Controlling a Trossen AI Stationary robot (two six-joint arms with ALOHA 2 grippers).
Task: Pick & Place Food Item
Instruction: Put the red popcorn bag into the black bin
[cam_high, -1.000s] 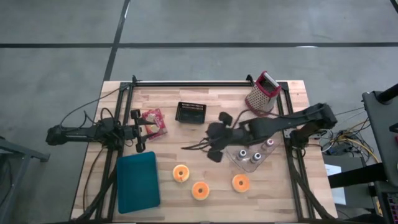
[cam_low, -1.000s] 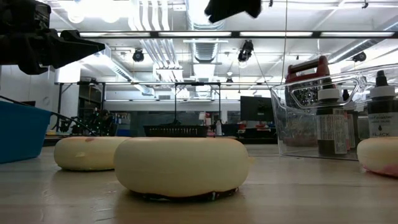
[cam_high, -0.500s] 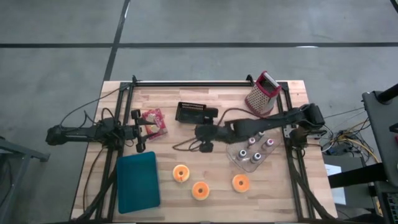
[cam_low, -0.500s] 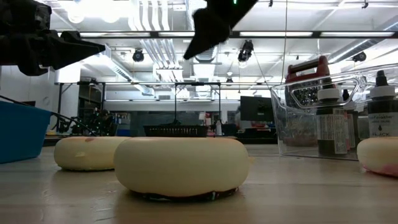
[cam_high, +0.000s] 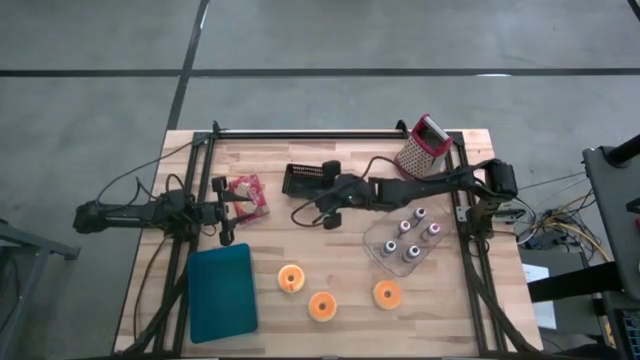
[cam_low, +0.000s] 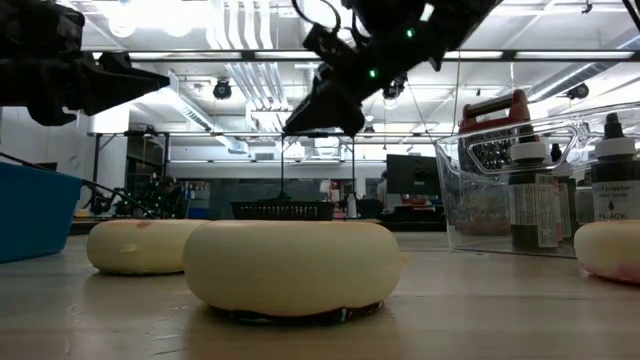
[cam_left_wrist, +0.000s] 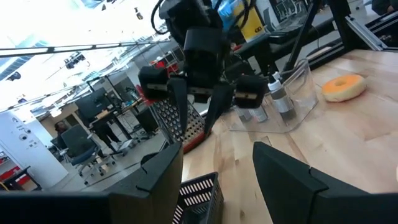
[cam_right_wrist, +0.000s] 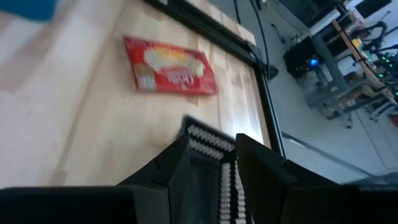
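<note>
A red food packet (cam_high: 247, 195) (cam_right_wrist: 169, 73) lies flat on the table at the far left. Just left of it, my left gripper (cam_high: 222, 210) (cam_left_wrist: 217, 186) is level and open, with nothing between its fingers. My right gripper (cam_high: 322, 196) (cam_right_wrist: 227, 168) hangs in the air over the right end of the black basket (cam_high: 308, 179) (cam_right_wrist: 205, 143). It slants down toward the table's left and is partly open and empty; the left wrist view shows it (cam_left_wrist: 196, 112) with its fingers apart. Three orange doughnuts (cam_high: 291, 279) (cam_high: 321, 306) (cam_high: 387, 294) rest on the table near the front.
A blue tray (cam_high: 221, 291) lies at the front left. A clear bin of bottles (cam_high: 405, 240) stands in front of the right arm. A red-handled grater (cam_high: 421, 148) stands at the far right. A dark cable (cam_high: 300, 212) loops in the air by the right gripper.
My right gripper has swung from above the table's middle toward the table's far left. It has sunk lower, rolled about its own axis, and now hangs by the black basket. The gap between its fingers looks unchanged.
</note>
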